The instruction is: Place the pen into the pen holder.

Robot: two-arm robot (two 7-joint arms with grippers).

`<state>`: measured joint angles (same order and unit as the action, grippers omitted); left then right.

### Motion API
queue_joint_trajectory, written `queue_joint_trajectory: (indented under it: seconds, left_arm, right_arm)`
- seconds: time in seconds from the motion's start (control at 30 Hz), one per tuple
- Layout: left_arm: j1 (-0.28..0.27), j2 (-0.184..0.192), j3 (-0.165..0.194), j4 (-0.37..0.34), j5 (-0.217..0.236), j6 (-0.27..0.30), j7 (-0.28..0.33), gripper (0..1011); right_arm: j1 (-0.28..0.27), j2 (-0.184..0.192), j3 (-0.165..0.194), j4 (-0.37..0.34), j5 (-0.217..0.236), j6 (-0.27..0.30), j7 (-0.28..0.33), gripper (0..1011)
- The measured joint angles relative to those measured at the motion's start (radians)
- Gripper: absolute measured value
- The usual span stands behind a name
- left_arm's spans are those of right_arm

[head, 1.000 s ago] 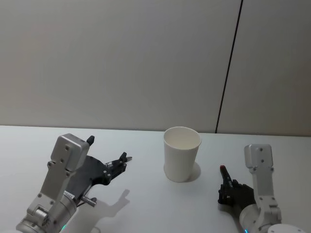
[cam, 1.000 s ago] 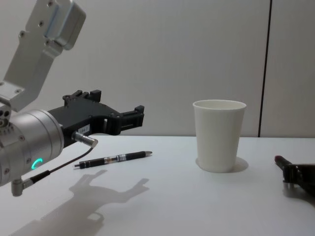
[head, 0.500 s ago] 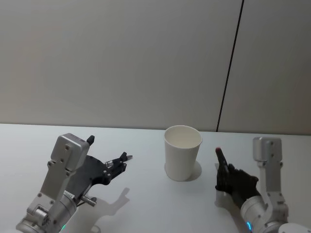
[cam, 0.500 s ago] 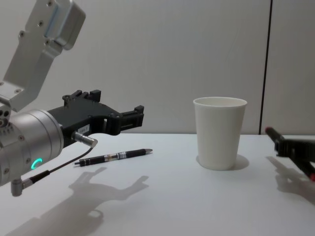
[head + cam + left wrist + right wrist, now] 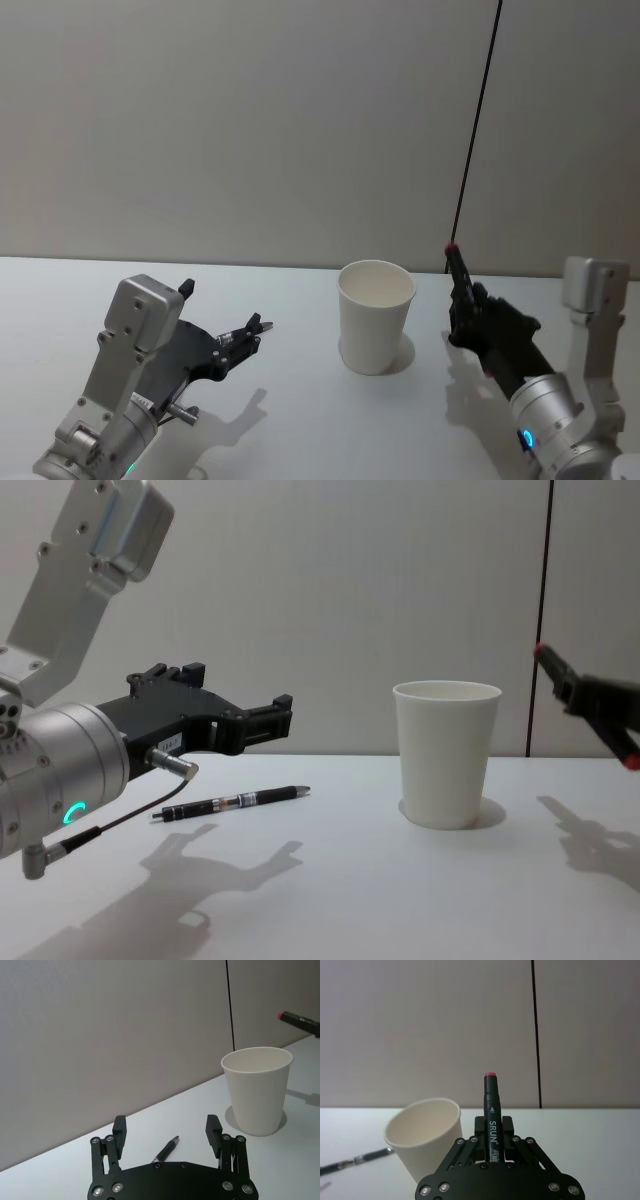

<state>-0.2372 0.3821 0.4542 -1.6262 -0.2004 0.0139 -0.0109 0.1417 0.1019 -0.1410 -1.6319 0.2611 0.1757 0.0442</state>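
The right gripper [image 5: 492,1125], pinching the black red-tipped marker pen [image 5: 490,1095], has risen, seemingly high enough to clear the rim of the white paper cup [image 5: 376,320]; the left gripper [image 5: 166,1124] hovers spread.

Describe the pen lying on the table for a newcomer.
Start at the white paper cup mid-table. Left of it, by the open left gripper, lies a slim black pen. Unlike the thick red-tipped marker in the right gripper, it rests flat.

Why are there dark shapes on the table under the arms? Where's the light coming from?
Chest view: soft shadows of the left claw and right claw lie on the table beneath them, so the light is probably overhead. Left wrist view: the paper cup throws a small shadow beside its base.
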Motion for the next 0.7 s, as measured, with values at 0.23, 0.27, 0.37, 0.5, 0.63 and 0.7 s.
queue_joint_trajectory:
  seconds: [0.23, 0.27, 0.37, 0.5, 0.63, 0.7]
  left_arm:
    - [0.0, 0.0, 0.0, 0.0, 0.0, 0.0, 0.0, 1000]
    - [0.0, 0.0, 0.0, 0.0, 0.0, 0.0, 0.0, 1000]
    - [0.0, 0.0, 0.0, 0.0, 0.0, 0.0, 0.0, 1000]
    - [0.0, 0.0, 0.0, 0.0, 0.0, 0.0, 0.0, 1000]
    - [0.0, 0.0, 0.0, 0.0, 0.0, 0.0, 0.0, 1000]
    - [0.0, 0.0, 0.0, 0.0, 0.0, 0.0, 0.0, 1000]
  right_arm:
    - [0.004, 0.0, 0.015, -0.009, 0.04, -0.083, 0.055, 203]
    - [0.006, 0.0, 0.019, -0.01, 0.051, -0.102, 0.068, 203]
    - [0.012, -0.001, 0.027, -0.012, 0.075, -0.139, 0.096, 203]
    - [0.025, -0.004, 0.036, -0.012, 0.116, -0.189, 0.139, 203]
    - [0.048, -0.01, 0.045, 0.0, 0.168, -0.241, 0.194, 203]
    - [0.057, -0.012, 0.046, 0.007, 0.184, -0.257, 0.212, 202]
